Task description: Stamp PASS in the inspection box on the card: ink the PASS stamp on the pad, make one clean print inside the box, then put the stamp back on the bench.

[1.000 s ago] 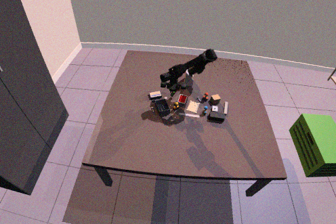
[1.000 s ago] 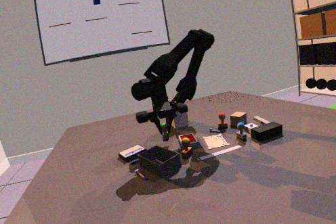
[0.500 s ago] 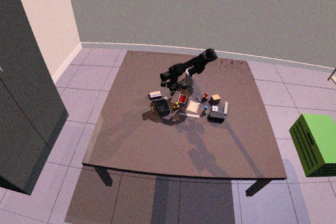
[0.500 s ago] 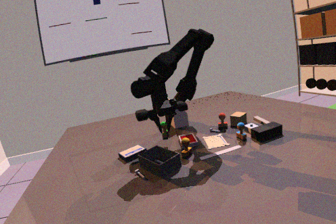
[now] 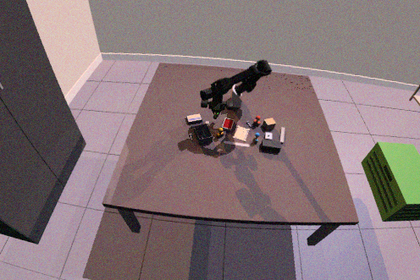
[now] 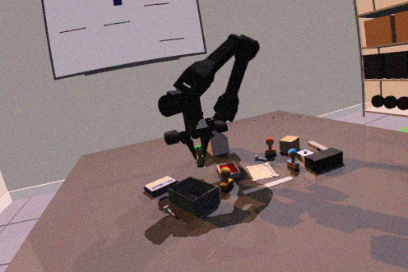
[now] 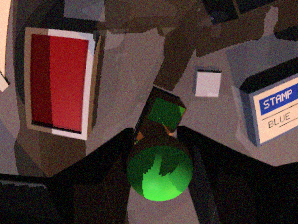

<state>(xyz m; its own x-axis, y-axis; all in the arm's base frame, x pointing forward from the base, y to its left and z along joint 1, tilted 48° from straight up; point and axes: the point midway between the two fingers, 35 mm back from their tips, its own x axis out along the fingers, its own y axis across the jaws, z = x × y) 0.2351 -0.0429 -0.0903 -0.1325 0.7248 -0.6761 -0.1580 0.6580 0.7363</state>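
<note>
My gripper point(image 5: 216, 112) point(image 6: 200, 159) point(image 7: 154, 135) is shut on the green-knobbed stamp point(image 6: 198, 149) point(image 7: 160, 175) and holds it above the bench, left of the ink pad in the exterior view. The red ink pad point(image 5: 228, 123) point(image 6: 229, 168) point(image 7: 67, 85) lies open in a light-rimmed tray. The card point(image 5: 241, 134) point(image 6: 261, 171) lies flat to the right of the pad; its inspection box is too small to make out. The held stamp's printing face is hidden, and its lettering cannot be read.
Yellow-knobbed point(image 5: 220, 133) point(image 6: 225, 172), blue-knobbed point(image 5: 256, 136) point(image 6: 292, 154) and red-knobbed stamps point(image 5: 257, 119) point(image 6: 270, 143) stand around the pad and card. A black open bin point(image 6: 194, 194), a labelled box point(image 6: 161, 186) point(image 7: 280, 110), a white strip point(image 6: 268, 185) and a wooden block point(image 6: 289, 145) are nearby.
</note>
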